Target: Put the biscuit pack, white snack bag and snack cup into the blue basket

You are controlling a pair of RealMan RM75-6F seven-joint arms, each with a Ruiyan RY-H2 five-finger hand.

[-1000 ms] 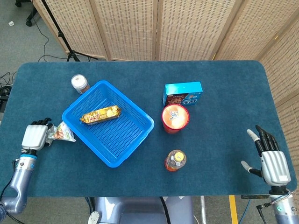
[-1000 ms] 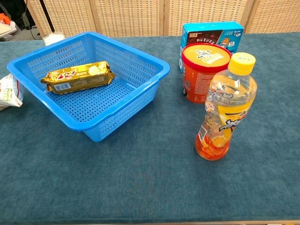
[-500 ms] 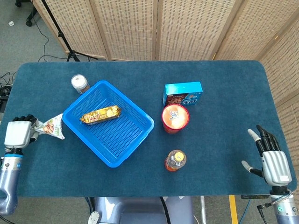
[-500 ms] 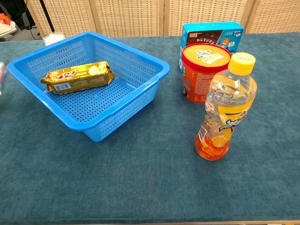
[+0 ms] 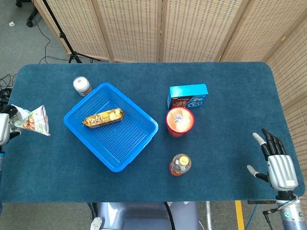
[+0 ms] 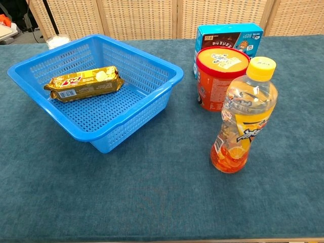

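White snack bag point(image 5: 34, 120) is at the far left of the head view, pinched at one end by the left hand point(image 5: 4, 128), which is mostly cut off by the frame edge; the bag hangs out to the right of the fingers, well clear of the basket rim, and whether it touches the blue cloth table point(image 5: 230, 143) cannot be told. Neither the bag nor the left hand shows in the chest view. A small jar with a white lid point(image 5: 82, 86) stands just behind the blue basket's far-left edge. Blue basket point(image 5: 139, 143) sits left of centre, turned at an angle to the table edge; the biscuit pack point(image 5: 102, 118), gold wrapper, lies flat inside on the perforated floor toward the rear left, also seen in the chest view point(image 6: 83, 83). To the right, apart from the basket, the snack cup point(image 5: 180, 121) stands upright with its lid on, touching or just in front of a light blue box point(image 5: 188, 96). An orange drink bottle point(image 5: 180, 165) with a yellow cap stands upright nearer the front edge. Right hand point(image 5: 277, 165) hovers above the front right corner, fingers spread, holding nothing.
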